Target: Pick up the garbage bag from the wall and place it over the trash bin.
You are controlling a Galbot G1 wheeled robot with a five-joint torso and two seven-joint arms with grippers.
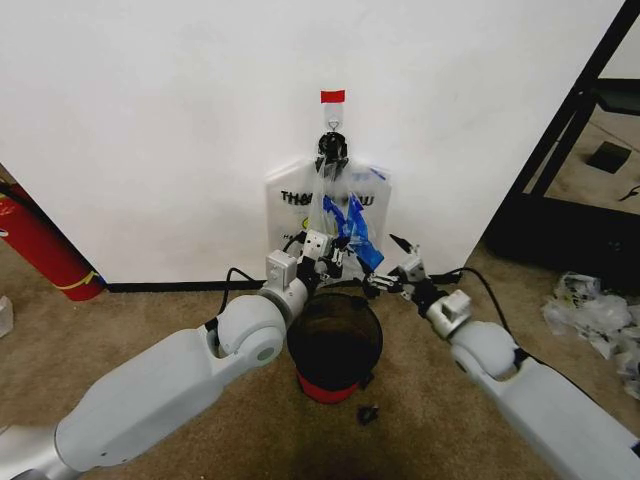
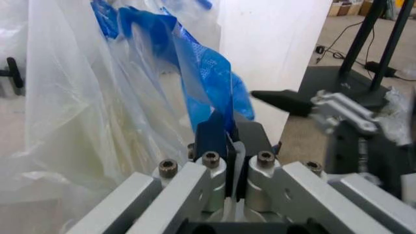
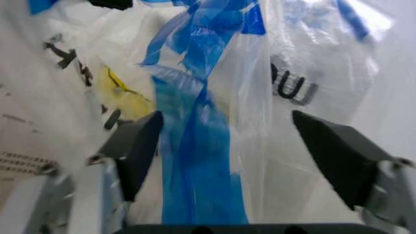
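The garbage bag (image 1: 330,205) hangs on the wall (image 1: 180,120), caught at its top on a small hook (image 1: 331,140) just below a strip of red tape (image 1: 332,96). I can read part of its black lettering and see blue print running down its middle. The trash bin (image 1: 334,335) stands on the carpet (image 1: 120,310) right below the bag, close to the baseboard, its red base showing under the black mesh.

My left gripper (image 1: 335,262) is up at the bag's lower edge, just above the bin's rim. In my left wrist view the left gripper's (image 2: 227,141) fingers are pressed together on a fold of the blue-printed plastic (the film rises straight out from between the pads).

My right gripper (image 1: 385,270) reaches in from the other side, near the bag's lower right corner. In the right wrist view its fingers (image 3: 140,146) stand wide apart, with the bag's blue strip and clear film lying between them, untouched by either finger.

A red fire extinguisher (image 1: 35,245) leans at the wall far to my left.
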